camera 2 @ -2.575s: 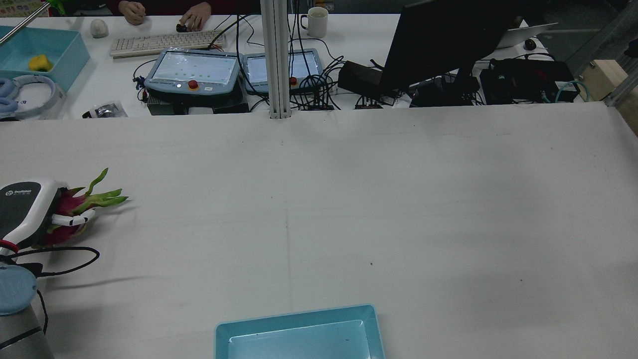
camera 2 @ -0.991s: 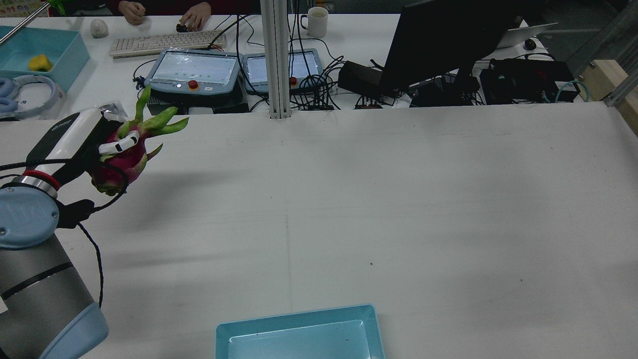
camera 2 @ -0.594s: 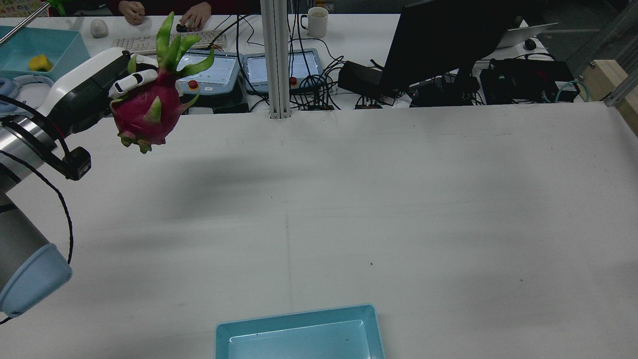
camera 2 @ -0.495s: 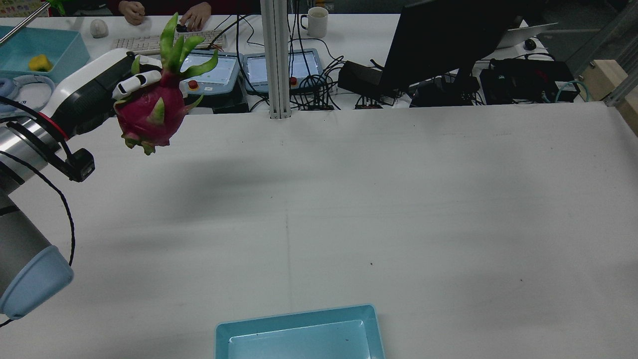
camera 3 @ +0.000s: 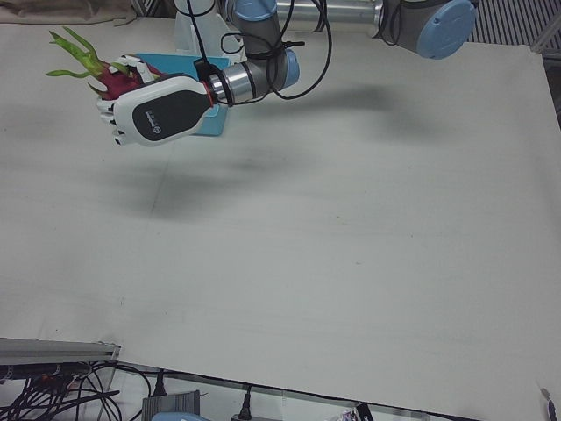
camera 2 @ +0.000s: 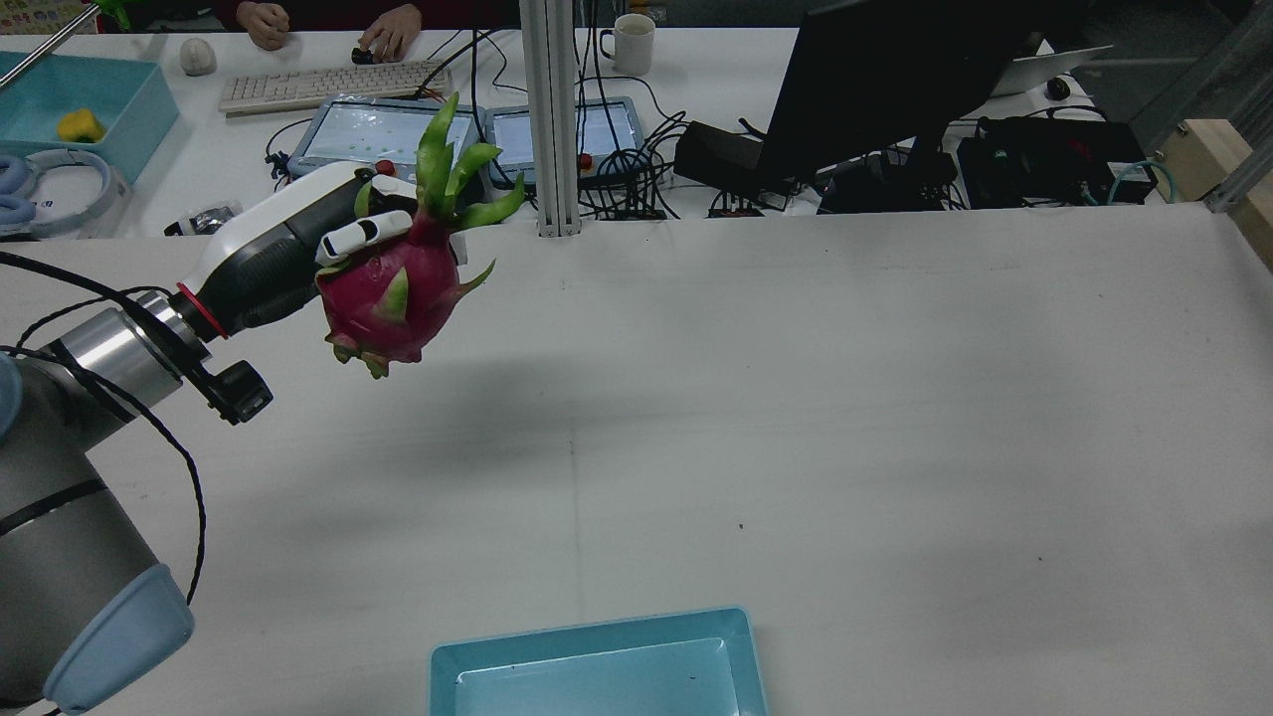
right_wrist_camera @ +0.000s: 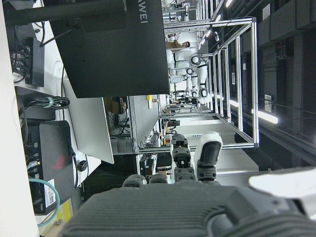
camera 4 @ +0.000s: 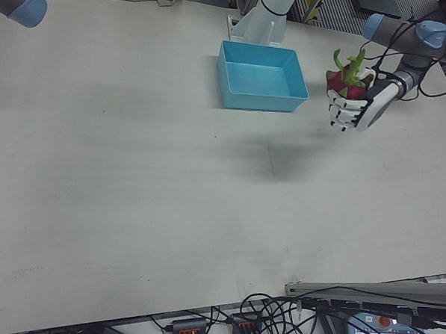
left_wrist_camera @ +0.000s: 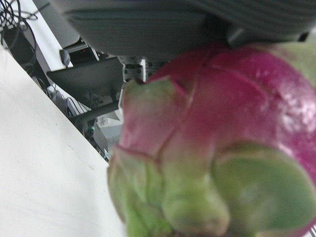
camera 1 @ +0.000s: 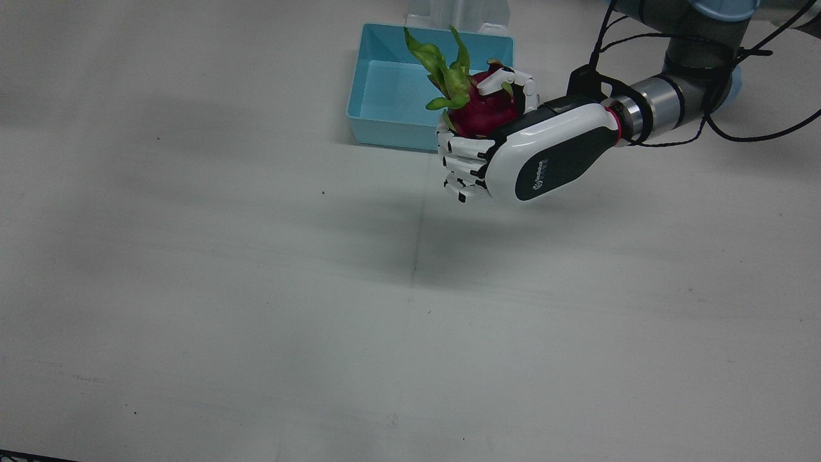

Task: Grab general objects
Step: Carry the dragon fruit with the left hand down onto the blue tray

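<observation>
A pink dragon fruit (camera 1: 478, 112) with green leafy tips is held in my left hand (camera 1: 513, 151), well above the white table. The hand's fingers (camera 1: 462, 146) wrap around the fruit's body, and the leaves stick up. The rear view shows the fruit (camera 2: 383, 298) and the hand (camera 2: 288, 244) over the table's left half, toward the far edge. The left hand view is filled by the fruit (left_wrist_camera: 222, 148). A blue tray (camera 1: 385, 125) lies empty close to the fruit in the front view. My right hand (right_wrist_camera: 192, 158) shows only in its own view, with fingers apart and holding nothing.
The blue tray (camera 2: 587, 636) sits at the robot's edge of the table (camera 2: 796, 398), midway between the arms. Beyond the far edge stand a frame post (camera 2: 552, 119), teach pendants (camera 2: 388, 139), cables and a dark monitor (camera 2: 895, 80).
My left hand lifted the dragon fruit off the table at the left edge. It has since carried the fruit rightward toward the table's middle and a little lower than half a second ago.
</observation>
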### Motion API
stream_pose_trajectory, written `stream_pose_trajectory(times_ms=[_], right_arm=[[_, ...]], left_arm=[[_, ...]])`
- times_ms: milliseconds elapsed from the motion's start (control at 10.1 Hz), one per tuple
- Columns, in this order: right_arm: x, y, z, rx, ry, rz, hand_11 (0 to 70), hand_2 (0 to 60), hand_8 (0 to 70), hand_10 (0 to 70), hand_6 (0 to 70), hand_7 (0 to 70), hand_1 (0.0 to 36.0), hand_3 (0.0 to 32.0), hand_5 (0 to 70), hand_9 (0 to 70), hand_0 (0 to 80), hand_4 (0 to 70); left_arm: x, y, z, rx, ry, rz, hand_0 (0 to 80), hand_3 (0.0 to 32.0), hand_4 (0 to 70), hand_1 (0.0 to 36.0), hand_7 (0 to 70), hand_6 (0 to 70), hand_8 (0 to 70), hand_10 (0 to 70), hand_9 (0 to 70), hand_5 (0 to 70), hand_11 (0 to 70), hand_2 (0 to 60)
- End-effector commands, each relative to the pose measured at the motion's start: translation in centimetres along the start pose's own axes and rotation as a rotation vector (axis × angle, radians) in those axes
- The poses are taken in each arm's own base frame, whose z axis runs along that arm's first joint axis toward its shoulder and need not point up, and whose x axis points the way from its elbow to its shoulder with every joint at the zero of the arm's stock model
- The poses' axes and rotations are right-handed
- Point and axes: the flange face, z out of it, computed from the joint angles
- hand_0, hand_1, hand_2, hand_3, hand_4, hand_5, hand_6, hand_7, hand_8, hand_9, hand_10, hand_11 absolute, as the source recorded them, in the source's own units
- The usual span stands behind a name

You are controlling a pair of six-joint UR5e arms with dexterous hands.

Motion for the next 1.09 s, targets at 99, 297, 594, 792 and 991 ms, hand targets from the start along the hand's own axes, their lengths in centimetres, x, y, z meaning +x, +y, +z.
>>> stream_pose_trajectory(times_ms=[99, 297, 594, 792, 991], right_arm=[[0.0, 0.0, 0.0, 0.000, 0.000, 0.000, 0.0, 0.0, 0.0, 0.0, 0.0, 0.0, 0.0, 0.0, 0.0, 0.0, 0.0, 0.0], [0.0, 0.0, 0.0, 0.000, 0.000, 0.000, 0.0, 0.0, 0.0, 0.0, 0.0, 0.0, 0.0, 0.0, 0.0, 0.0, 0.0, 0.0], [0.0, 0.0, 0.0, 0.000, 0.000, 0.000, 0.0, 0.0, 0.0, 0.0, 0.0, 0.0, 0.0, 0.0, 0.0, 0.0, 0.0, 0.0], [0.0, 0.0, 0.0, 0.000, 0.000, 0.000, 0.0, 0.0, 0.0, 0.0, 0.0, 0.0, 0.0, 0.0, 0.0, 0.0, 0.0, 0.0], [0.0, 0.0, 0.0, 0.000, 0.000, 0.000, 0.0, 0.0, 0.0, 0.0, 0.0, 0.0, 0.0, 0.0, 0.0, 0.0, 0.0, 0.0]], left_arm=[[-7.7, 9.6, 2.3, -0.132, -0.080, -0.121, 38.3, 0.0, 70.0, 0.0, 70.0, 70.0, 70.0, 70.0, 70.0, 70.0, 70.0, 60.0], [-8.7, 10.3, 2.2, -0.139, -0.095, -0.131, 40.1, 0.0, 70.0, 0.0, 70.0, 70.0, 70.0, 70.0, 70.0, 70.0, 70.0, 60.0], [-11.8, 12.7, 1.8, -0.166, -0.137, -0.171, 40.9, 0.0, 70.0, 0.0, 70.0, 70.0, 70.0, 70.0, 70.0, 70.0, 70.0, 60.0], [-12.9, 13.6, 1.7, -0.193, -0.143, -0.190, 41.6, 0.0, 70.0, 0.0, 70.0, 70.0, 70.0, 70.0, 70.0, 70.0, 70.0, 60.0], [-14.3, 15.0, 1.5, -0.215, -0.157, -0.213, 44.1, 0.0, 70.0, 0.0, 70.0, 70.0, 70.0, 70.0, 70.0, 70.0, 70.0, 35.6]])
